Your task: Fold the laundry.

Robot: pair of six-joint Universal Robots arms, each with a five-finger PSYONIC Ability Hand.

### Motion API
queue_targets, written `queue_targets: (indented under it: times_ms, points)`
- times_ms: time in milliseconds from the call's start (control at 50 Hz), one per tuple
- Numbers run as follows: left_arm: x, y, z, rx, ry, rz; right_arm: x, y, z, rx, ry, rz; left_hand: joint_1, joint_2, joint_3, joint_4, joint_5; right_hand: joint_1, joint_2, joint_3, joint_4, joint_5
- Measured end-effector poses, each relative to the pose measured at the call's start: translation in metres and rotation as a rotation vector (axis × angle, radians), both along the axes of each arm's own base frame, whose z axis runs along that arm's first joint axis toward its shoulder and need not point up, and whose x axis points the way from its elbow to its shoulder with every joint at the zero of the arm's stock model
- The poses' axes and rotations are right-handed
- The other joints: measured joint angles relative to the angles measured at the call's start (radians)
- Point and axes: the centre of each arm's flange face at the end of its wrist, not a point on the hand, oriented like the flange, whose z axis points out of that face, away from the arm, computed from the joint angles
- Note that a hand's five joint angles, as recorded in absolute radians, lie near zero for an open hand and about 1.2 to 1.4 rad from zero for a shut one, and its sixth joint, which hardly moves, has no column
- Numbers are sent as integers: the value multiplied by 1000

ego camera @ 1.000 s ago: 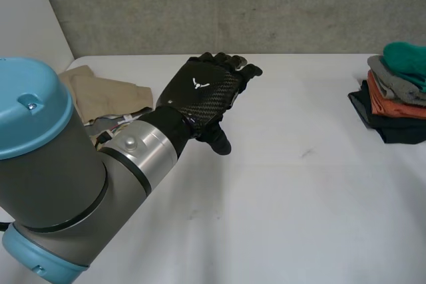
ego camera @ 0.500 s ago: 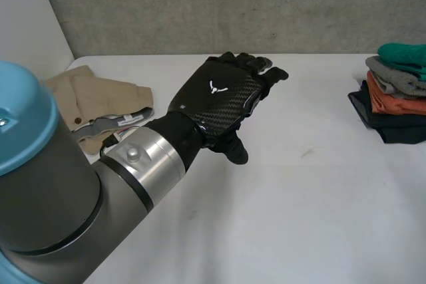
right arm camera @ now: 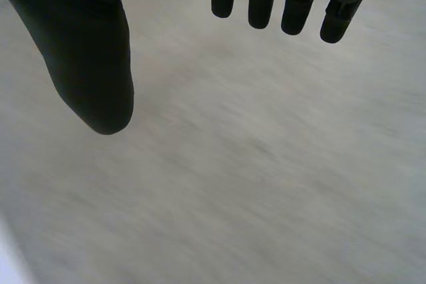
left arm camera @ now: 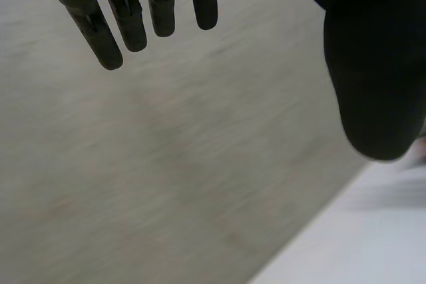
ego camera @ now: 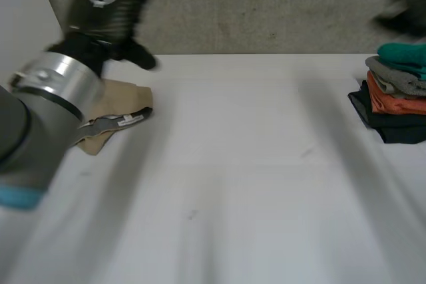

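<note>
Laundry waits on a white table (ego camera: 233, 197). One beige garment (ego camera: 123, 98) lies crumpled near the far left corner, partly hidden behind the left arm (ego camera: 40, 118). Its grey-lined waistband (ego camera: 116, 123) is turned towards the camera. A pile of folded clothes (ego camera: 398, 108) sits at the right edge, well apart from it.

The left hand (ego camera: 106, 4) hangs high above the garment, in front of the grey wall (ego camera: 266, 4). Its own wrist view shows straight fingers, the thumb spread wide, and nothing held. The right hand (right arm camera: 93, 51) is likewise released and empty, fingers straight, thumb apart.

The garment looks light, soft and floppy, not fragile, and it would sag and bunch if taken by its middle. The waistband seems the thickest, firmest part, so pinching it at its two ends, one hand on each, would probably give the surest hold for shaking it flat before folding.
</note>
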Motion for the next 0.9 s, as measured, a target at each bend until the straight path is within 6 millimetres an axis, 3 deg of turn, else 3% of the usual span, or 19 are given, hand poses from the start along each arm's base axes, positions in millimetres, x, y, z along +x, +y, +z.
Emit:
queue_targets:
  times_ms: [80,120,200,220,320,440,520,600,620,660,720,820,900]
  points:
    - [47,-69,-21,3,-39,187,47,49,-46,131,85,209,0,0,0,0,0,0,0,0,0,0]
    - [62,-92,-36,24,-71,230,57,63,-64,196,123,247,0,0,0,0,0,0,0,0,0,0]
    - [100,-146,-89,108,-196,294,68,88,-109,389,236,276,0,0,0,0,0,0,0,0,0,0]
    - [103,-150,-94,116,-209,297,68,90,-113,412,250,274,0,0,0,0,0,0,0,0,0,0]
    - [141,-191,-166,219,-391,320,67,100,-156,589,380,223,0,0,0,0,0,0,0,0,0,0]
    - [156,-208,-211,275,-481,316,62,100,-174,639,416,165,0,0,0,0,0,0,0,0,0,0]
    - [157,-211,-222,287,-491,308,60,99,-176,639,412,155,2,0,0,1,0,0,0,0,0,0]
    - [154,-217,-230,283,-489,296,59,99,-179,628,399,148,235,203,184,192,184,0,0,0,0,0]
    - [153,-219,-231,281,-487,295,59,99,-179,627,398,149,457,425,420,430,401,0,0,0,0,0]
    - [151,-221,-231,272,-485,296,59,100,-180,626,396,149,692,730,720,733,660,0,0,0,0,0]
    - [146,-222,-229,260,-482,299,59,101,-181,626,395,148,789,916,928,941,849,0,0,0,0,0]
    - [129,-218,-213,229,-462,311,58,100,-181,627,394,143,847,945,970,979,875,0,0,0,0,0]
    - [105,-203,-179,202,-368,293,57,98,-180,618,390,132,852,950,976,980,916,0,0,0,0,0]
